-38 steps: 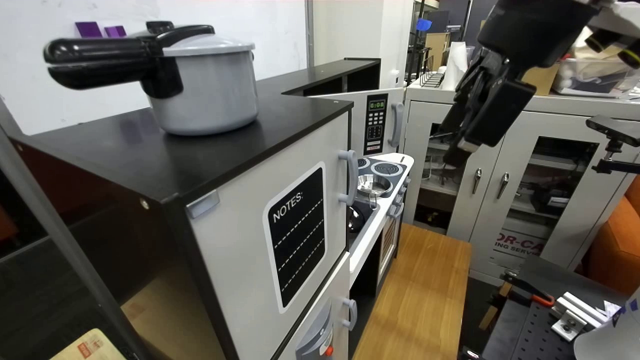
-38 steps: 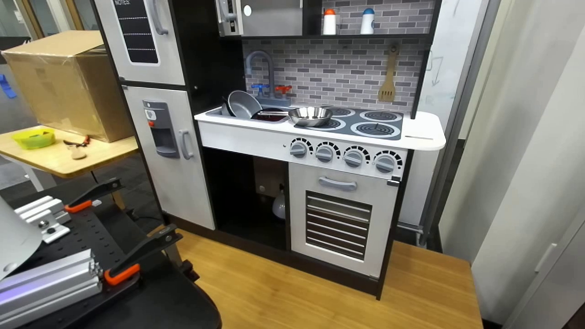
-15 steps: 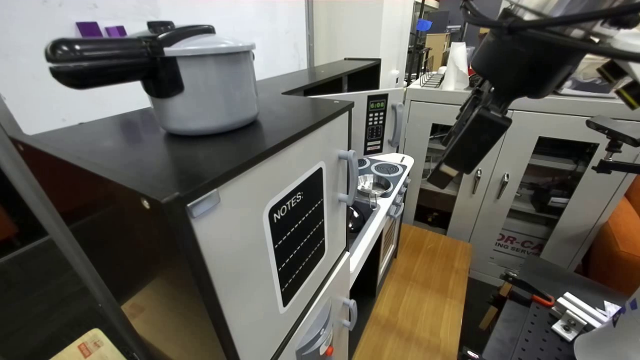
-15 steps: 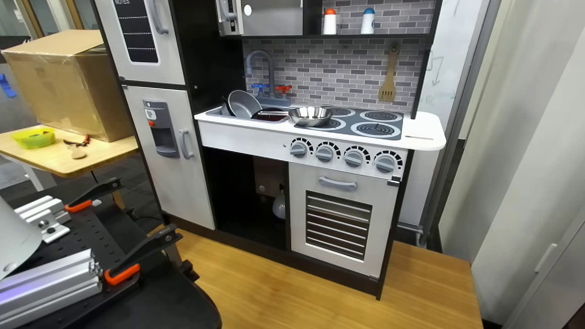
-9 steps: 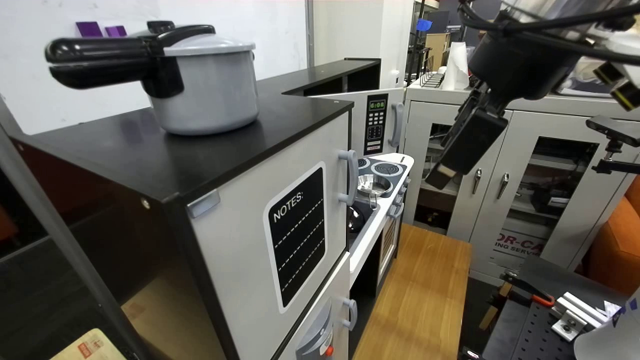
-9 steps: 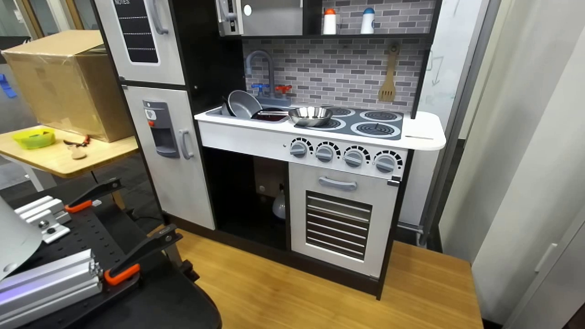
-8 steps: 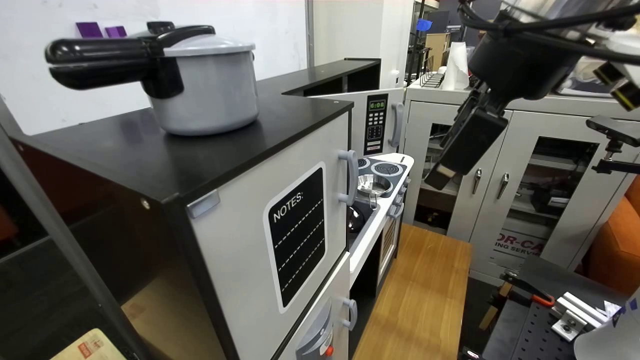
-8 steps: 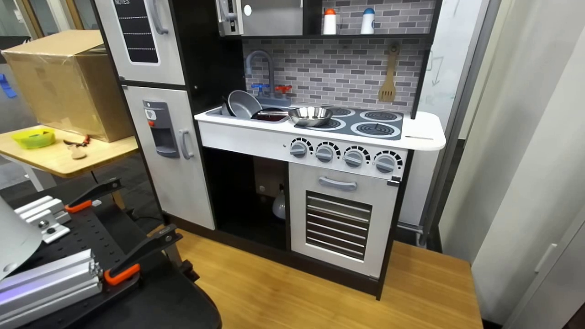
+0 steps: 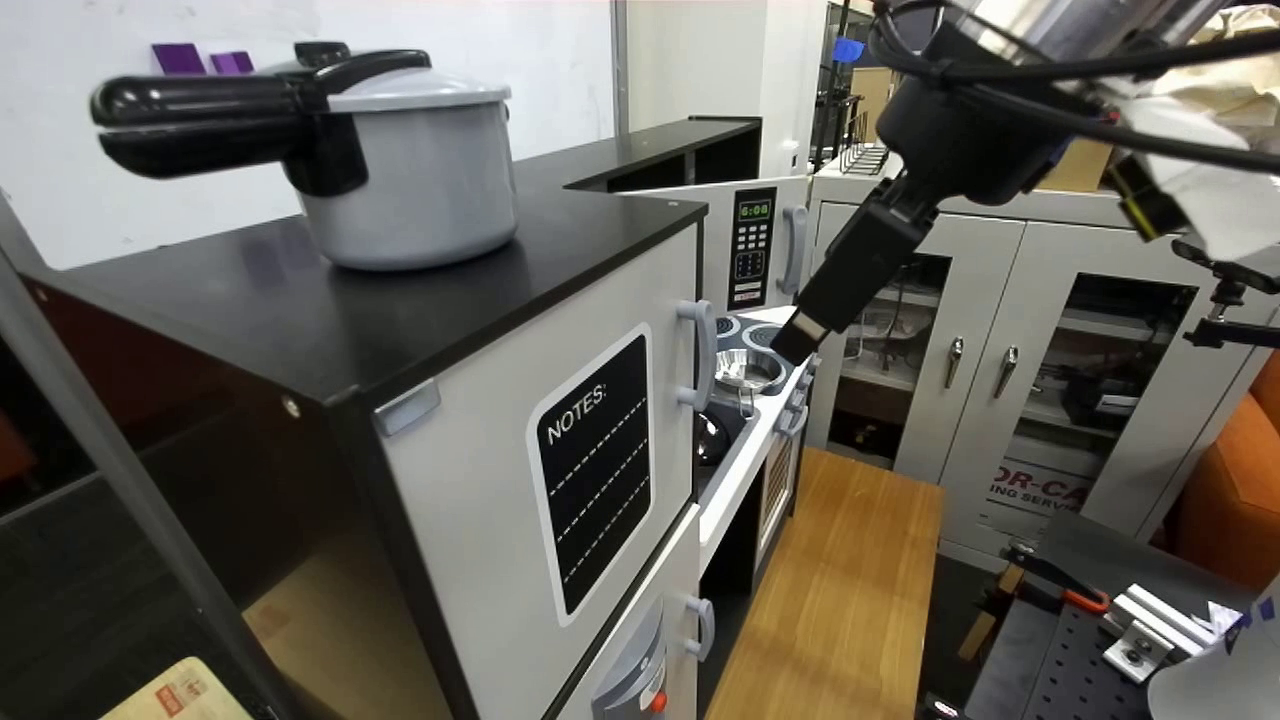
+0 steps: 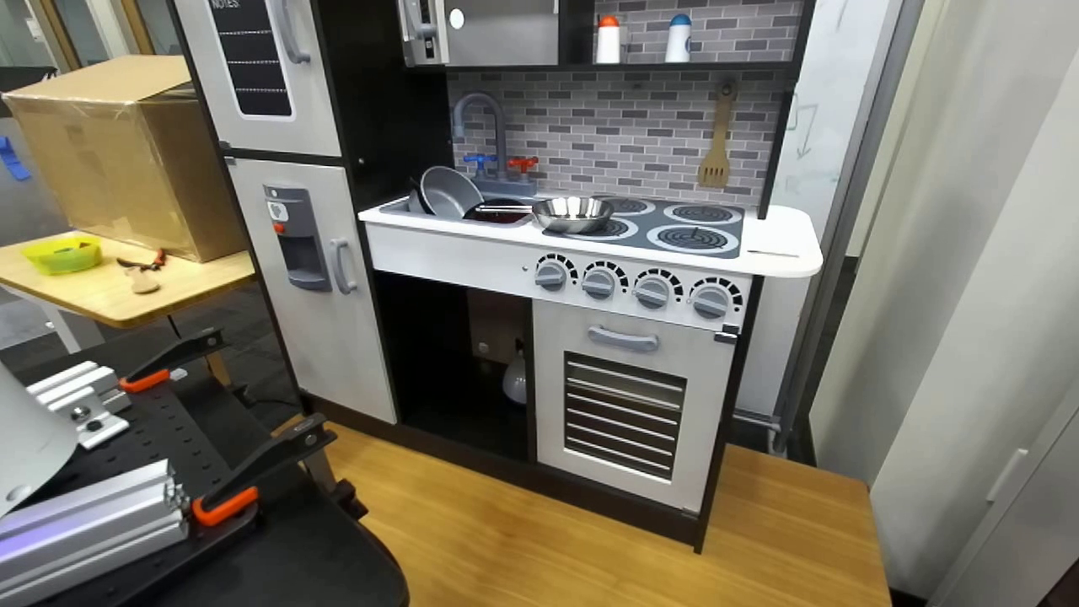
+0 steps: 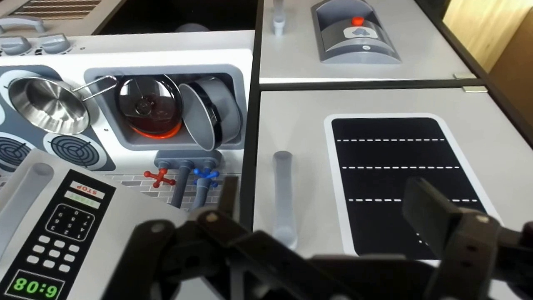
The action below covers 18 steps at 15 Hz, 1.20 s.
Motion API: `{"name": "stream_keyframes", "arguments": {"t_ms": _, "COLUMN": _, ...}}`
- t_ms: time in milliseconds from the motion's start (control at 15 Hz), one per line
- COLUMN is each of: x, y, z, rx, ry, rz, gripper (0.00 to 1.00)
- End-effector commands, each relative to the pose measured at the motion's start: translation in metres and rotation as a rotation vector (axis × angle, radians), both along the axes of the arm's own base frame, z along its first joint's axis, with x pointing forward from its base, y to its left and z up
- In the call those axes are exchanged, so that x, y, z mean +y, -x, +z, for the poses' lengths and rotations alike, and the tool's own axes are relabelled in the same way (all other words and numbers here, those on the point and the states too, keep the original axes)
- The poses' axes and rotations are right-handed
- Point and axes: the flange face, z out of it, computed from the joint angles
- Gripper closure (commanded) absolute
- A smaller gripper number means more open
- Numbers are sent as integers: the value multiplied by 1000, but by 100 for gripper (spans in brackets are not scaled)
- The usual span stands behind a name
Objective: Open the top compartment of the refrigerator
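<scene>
The refrigerator (image 9: 300, 310) has a black body and silver-grey doors; it also shows in an exterior view (image 10: 341, 371). Its top compartment (image 9: 465, 520) is closed, with a black NOTES panel (image 9: 597, 480) and a vertical grey handle (image 9: 702, 355). In the wrist view the top compartment door (image 11: 306, 121) and its handle (image 11: 283, 191) face the camera. My gripper (image 11: 327, 201) is open and empty. The handle appears between its spread fingers, nearer the left one; the gripper seems apart from the door. In an exterior view my gripper (image 9: 797, 338) hangs right of the handle.
The microwave door (image 9: 725, 240) stands ajar beside the refrigerator. A grey pot (image 9: 410, 170) sits on the refrigerator top. A steel pan (image 10: 573, 215) is on the stove, and pots (image 11: 212, 112) lie in the sink. Grey cabinets (image 9: 985, 300) stand behind the arm.
In an exterior view the arm and gripper have moved left and slightly down, closer to the refrigerator, and turned somewhat. The top compartment door has stayed closed.
</scene>
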Motion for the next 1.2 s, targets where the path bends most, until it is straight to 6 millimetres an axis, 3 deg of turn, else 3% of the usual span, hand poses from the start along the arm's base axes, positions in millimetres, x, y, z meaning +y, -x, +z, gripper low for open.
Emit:
{"name": "stream_keyframes", "arguments": {"t_ms": 0, "x": 0, "y": -2, "z": -9, "rx": -11, "ry": -26, "rz": -32, "gripper": 0}}
{"name": "stream_keyframes", "arguments": {"t_ms": 667, "x": -1, "y": 3, "z": -13, "rx": 11, "ry": -34, "rz": -32, "gripper": 0}}
{"name": "stream_keyframes", "arguments": {"t_ms": 1133, "x": -4, "y": 21, "z": -33, "rx": -45, "ry": 1, "rz": -16, "gripper": 0}}
